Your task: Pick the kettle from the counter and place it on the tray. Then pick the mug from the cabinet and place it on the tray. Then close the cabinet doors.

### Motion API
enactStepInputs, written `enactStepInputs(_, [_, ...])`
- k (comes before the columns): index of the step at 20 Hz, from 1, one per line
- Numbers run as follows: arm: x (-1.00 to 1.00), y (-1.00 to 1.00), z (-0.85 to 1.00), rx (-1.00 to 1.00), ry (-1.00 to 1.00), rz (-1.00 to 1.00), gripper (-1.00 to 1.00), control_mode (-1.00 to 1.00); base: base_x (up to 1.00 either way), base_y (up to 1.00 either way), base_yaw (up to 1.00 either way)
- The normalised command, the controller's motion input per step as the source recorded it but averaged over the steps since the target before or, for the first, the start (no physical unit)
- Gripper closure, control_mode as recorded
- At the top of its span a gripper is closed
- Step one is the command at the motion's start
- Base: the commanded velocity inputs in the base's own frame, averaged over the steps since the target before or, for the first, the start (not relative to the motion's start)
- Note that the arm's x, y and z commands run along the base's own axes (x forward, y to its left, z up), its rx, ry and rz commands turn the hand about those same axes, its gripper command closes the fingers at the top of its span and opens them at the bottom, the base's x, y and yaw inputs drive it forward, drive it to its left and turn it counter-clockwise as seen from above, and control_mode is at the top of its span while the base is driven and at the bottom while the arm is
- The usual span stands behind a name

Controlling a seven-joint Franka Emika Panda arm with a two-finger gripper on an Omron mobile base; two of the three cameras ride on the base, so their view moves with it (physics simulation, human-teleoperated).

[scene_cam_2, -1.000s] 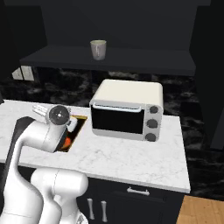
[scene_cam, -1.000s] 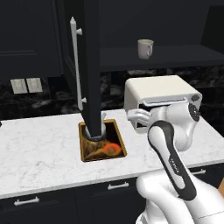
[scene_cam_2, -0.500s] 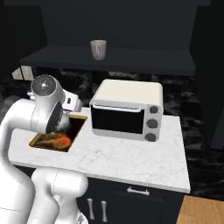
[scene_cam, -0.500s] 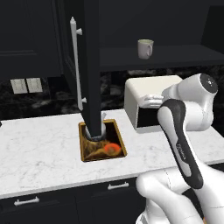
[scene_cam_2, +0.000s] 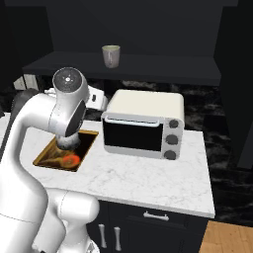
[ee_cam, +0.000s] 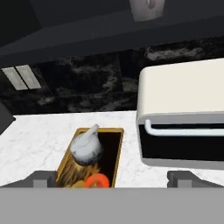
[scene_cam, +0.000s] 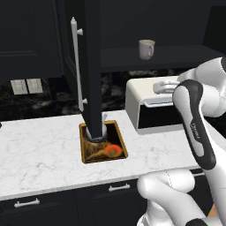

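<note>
Left base view: the tray [scene_cam: 102,149] lies flat on the white marble bench [scene_cam: 39,150]; an open cabinet door [scene_cam: 90,66] with a long silver bar handle stands in front of the tray's far end and hides most of the kettle [scene_cam: 96,134]
Left base view, upper shelf: the mug [scene_cam: 146,48] stands upright on the dark shelf of the cabinet [scene_cam: 167,55] — above the toaster oven [scene_cam: 152,106]
Right base view: the mug [scene_cam_2: 111,56] on the shelf, handle not discernible; the toaster oven [scene_cam_2: 143,123] just right of the tray [scene_cam_2: 66,150]; the arm's upper joint covers the kettle's top
Hand view: the kettle [ee_cam: 86,146] sits on the tray [ee_cam: 92,157], spout pointing away from the camera; the orange-red blob lies nearer the camera
Hand [ee_cam: 113,180]: fingertips [ee_cam: 40,180] spread wide — gripping nothing, raised above the bench
</note>
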Motion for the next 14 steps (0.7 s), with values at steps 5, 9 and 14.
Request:
enactStepInputs(5, [0.59,-0.13,0.71,0.00,-0.05,0.00,-1.00,-1.00,0.00,0.00,0.00])
enactStepInputs(9, [0.56,-0.35,0.43,0.00,0.02,0.00,-1.00,-1.00,0.00,0.00,0.00])
enactStepInputs(14, [0.80,-0.17,0.00,0.00,0.00,0.00,-1.00,-1.00,0.00,0.00,0.00])
